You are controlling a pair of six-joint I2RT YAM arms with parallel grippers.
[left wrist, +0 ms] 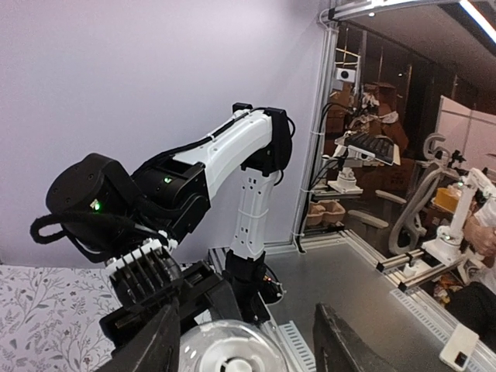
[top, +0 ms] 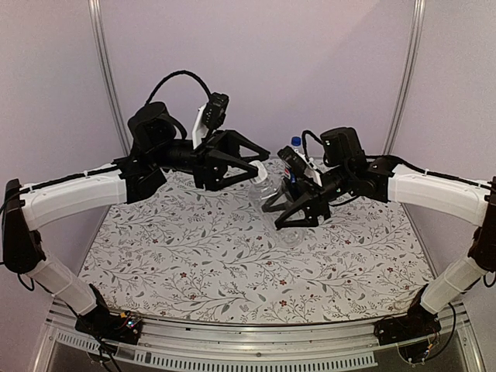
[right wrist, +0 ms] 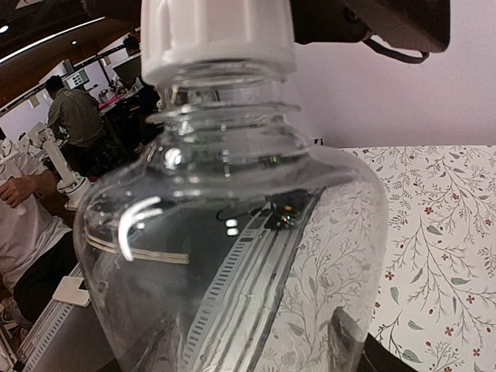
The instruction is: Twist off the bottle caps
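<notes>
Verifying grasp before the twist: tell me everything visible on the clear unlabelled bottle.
The clear bottle is transparent, unlabelled plastic and looks empty, with a rounded shoulder, a ridged threaded neck and a pale white cap screwed on. It is tilted over the table, cap toward the left gripper, whose open fingers straddle the cap, contact unclear. The right gripper clamps its body. Whether its base touches the table cannot be told.

Left hand (top: pixel 262 169) agape, right hand (top: pixel 274 218) clamped.
</notes>
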